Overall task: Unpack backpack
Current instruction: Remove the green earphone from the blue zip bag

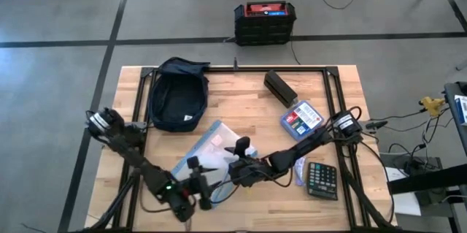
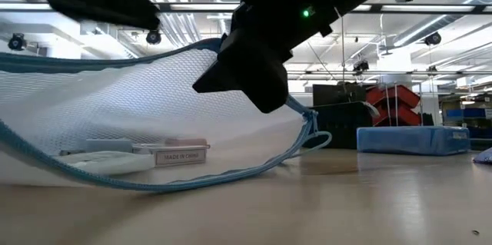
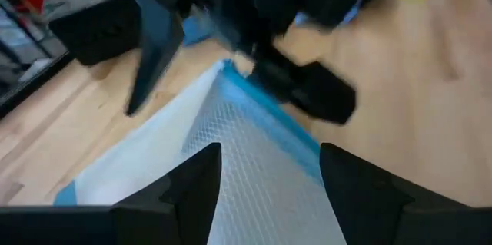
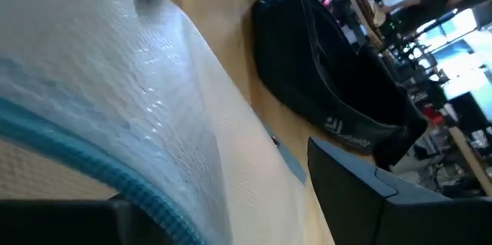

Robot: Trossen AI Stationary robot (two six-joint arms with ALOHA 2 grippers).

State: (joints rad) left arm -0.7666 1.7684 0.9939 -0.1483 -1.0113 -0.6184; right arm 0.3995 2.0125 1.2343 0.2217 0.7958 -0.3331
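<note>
High view: backpack [image 1: 176, 96] lay at the table's far left, apart from both arms; mesh pouch [image 1: 211, 147] near centre front, left gripper [image 1: 198, 189] and right gripper [image 1: 241, 166] meeting over it.

Low view: pouch edge lifted (contents inside).

Left wrist view: jaws spread wide, empty.

Right wrist view: jaw state unclear. Risk: pouch slipping, spilling contents.

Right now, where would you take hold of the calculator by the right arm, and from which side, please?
I would grip the calculator across its two long edges, coming straight down from above. It lies flat, keys up, near the table's near right corner, so only the edges offer purchase. The sides look free, though the right arm's links run close beside it.
</note>
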